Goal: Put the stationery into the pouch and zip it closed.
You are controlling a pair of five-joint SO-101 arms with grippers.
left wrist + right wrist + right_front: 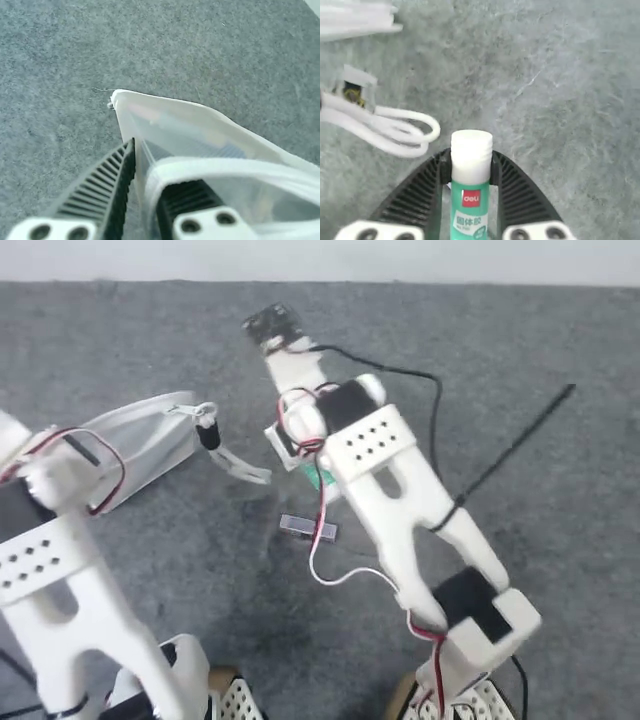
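Left gripper (145, 170) raised at the pouch (200, 135) mouth, jaws clamped on its wall. Right arm (400, 500) extended mid-table; right gripper (470, 160) jaws pinching the glue stick (471, 145).

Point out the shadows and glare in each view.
High view: diffuse light, one soft dark patch on the grey mat. Left wrist view: the translucent pouch in the left hand glares pale, veiling its contents. Right wrist view: the glue stick in the right hand has a bright cap, no hard shadow.
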